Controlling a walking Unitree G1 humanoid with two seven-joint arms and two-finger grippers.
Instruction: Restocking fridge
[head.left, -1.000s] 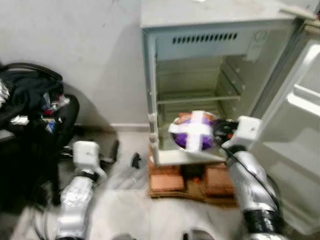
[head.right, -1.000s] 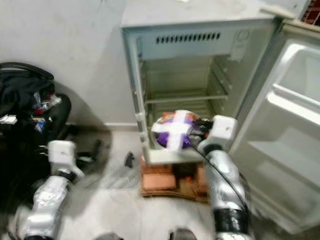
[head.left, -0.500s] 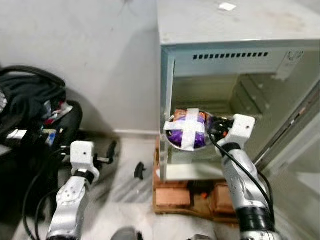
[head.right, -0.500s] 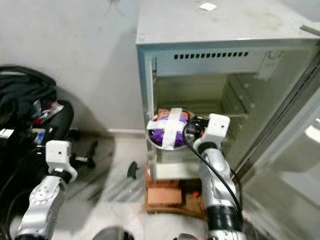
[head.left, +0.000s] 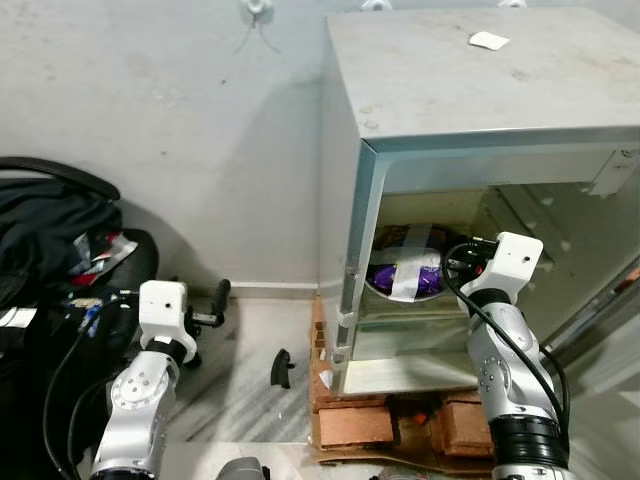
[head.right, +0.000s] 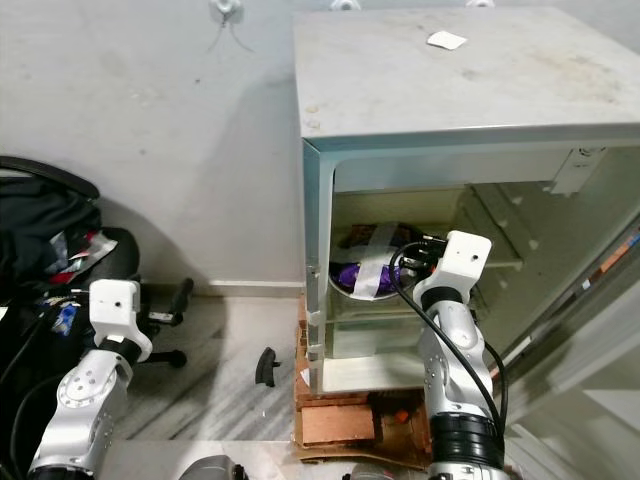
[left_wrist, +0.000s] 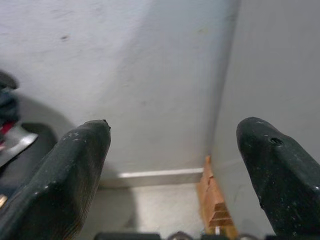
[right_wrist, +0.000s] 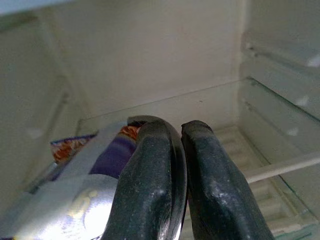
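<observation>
The fridge (head.left: 470, 110) stands against the wall (head.left: 150, 120) on a stack of bricks (head.left: 352, 428), with its compartment open toward the robot. A scrap of paper (head.left: 489, 40) lies on the fridge top near its rear edge.

The right gripper (head.right: 405, 258) is inside the compartment, above the glass shelf (head.right: 400, 300). Its two black fingers (right_wrist: 155, 185) are pressed together on the rim of a metal bowl (head.left: 405, 277). The bowl holds purple and orange packets and is crossed by strips of pale tape (head.left: 408, 272). The bowl sits in the left half of the compartment, close to the left inner wall, at shelf level. It is tilted, with its taped mouth facing outward toward the fridge opening. The pictures do not show whether the bowl touches the shelf. The bowl is round, so no long axis can be given.

The left gripper (left_wrist: 170, 165) is held low beside the fridge's left side, over the floor (head.left: 250, 400). Its fingers (left_wrist: 65, 185) are spread wide apart with nothing between them.

A black bag (head.left: 50, 230) lies at the left, against the wall. A small black part (head.left: 282, 366) lies on the floor near the bricks.
</observation>
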